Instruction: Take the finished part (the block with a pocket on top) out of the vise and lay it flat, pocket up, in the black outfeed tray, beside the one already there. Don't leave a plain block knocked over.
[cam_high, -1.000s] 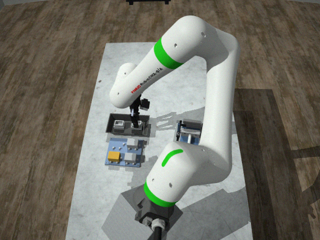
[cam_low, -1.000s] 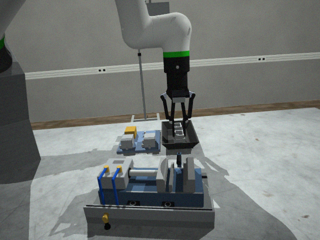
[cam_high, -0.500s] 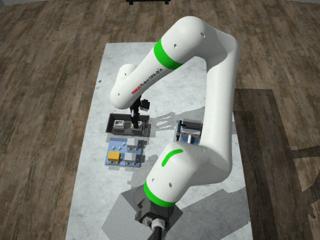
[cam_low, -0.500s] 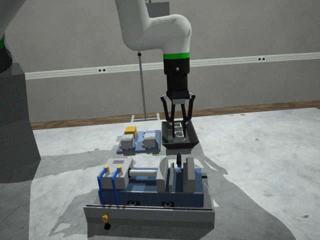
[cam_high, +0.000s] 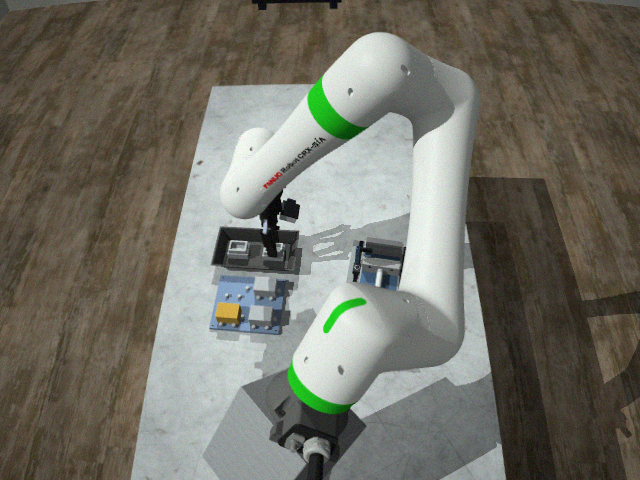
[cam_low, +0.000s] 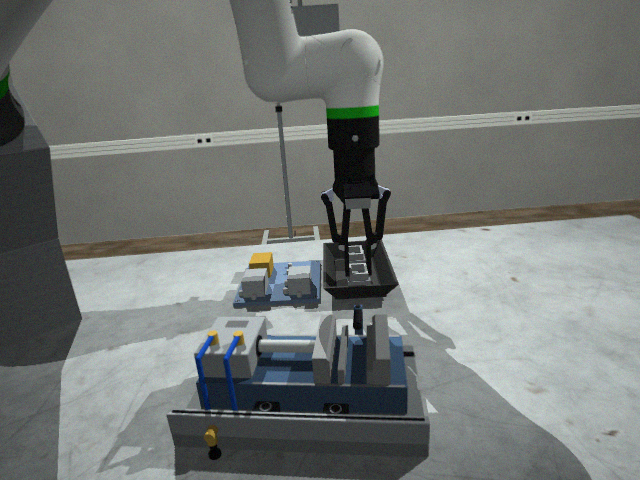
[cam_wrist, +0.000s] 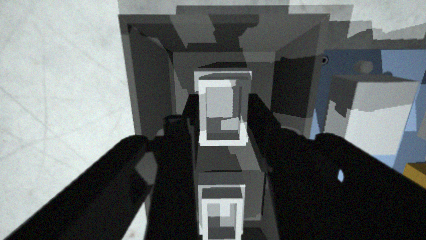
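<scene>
My gripper (cam_high: 271, 249) (cam_low: 356, 266) (cam_wrist: 222, 110) is shut on the finished part (cam_high: 275, 251) (cam_low: 358, 269) (cam_wrist: 220, 212), a grey block with a pocket on top. It holds the part upright, pocket up, low inside the black outfeed tray (cam_high: 219, 246) (cam_low: 361, 290) (cam_wrist: 150, 75). I cannot tell whether the part touches the tray floor. A second pocketed block (cam_high: 237, 250) (cam_low: 355, 252) (cam_wrist: 222, 115) lies flat in the tray just beyond it, a small gap away. The vise (cam_high: 377, 260) (cam_low: 351, 356) stands with nothing between its jaws.
A blue fixture plate (cam_high: 221, 294) (cam_low: 279, 295) beside the tray carries two upright plain grey blocks (cam_high: 263, 285) (cam_high: 261, 314) (cam_low: 253, 284) (cam_low: 299, 281) (cam_wrist: 370, 112) and a yellow block (cam_high: 227, 312) (cam_low: 261, 259) (cam_wrist: 415, 175). The arm's base stands at the table's near end.
</scene>
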